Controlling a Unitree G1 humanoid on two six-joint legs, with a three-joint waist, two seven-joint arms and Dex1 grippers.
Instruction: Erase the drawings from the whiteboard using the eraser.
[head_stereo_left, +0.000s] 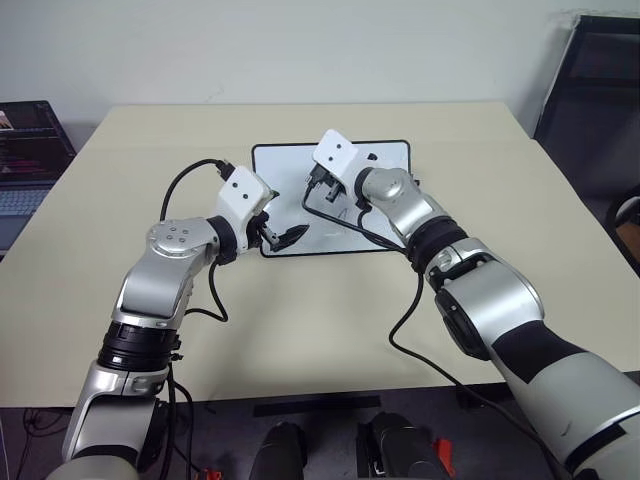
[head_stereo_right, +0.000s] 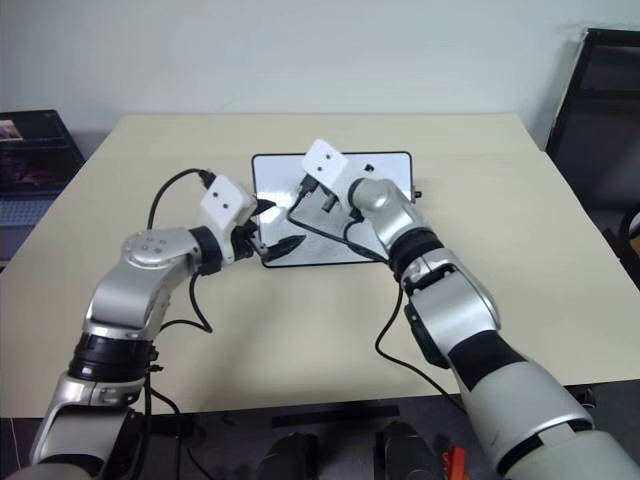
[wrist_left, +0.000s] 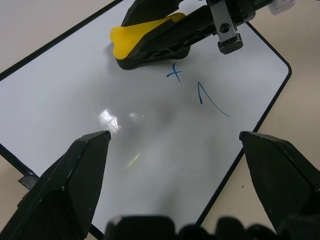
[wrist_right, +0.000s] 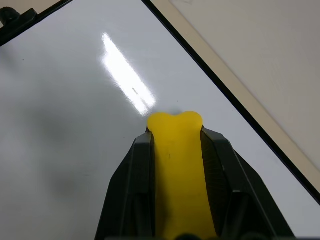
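The whiteboard (head_stereo_left: 290, 165) lies flat at the middle of the beige table. My right gripper (wrist_right: 175, 131) is shut on the yellow eraser (wrist_right: 177, 165) and holds it low over the board's surface. In the left wrist view the eraser (wrist_left: 135, 37) sits just beyond the drawings, a blue "x" (wrist_left: 174, 74) and a "1" (wrist_left: 210, 100). I cannot tell whether it touches the board. My left gripper (head_stereo_left: 285, 237) stands open over the board's near left corner, its fingers (wrist_left: 85, 165) wide apart with nothing between them.
The table (head_stereo_left: 500, 260) has bare room on all sides of the board. A laptop (head_stereo_left: 25, 160) stands beyond its left edge and a dark chair (head_stereo_left: 590, 90) at the far right. Black cables (head_stereo_left: 400, 330) hang from both arms.
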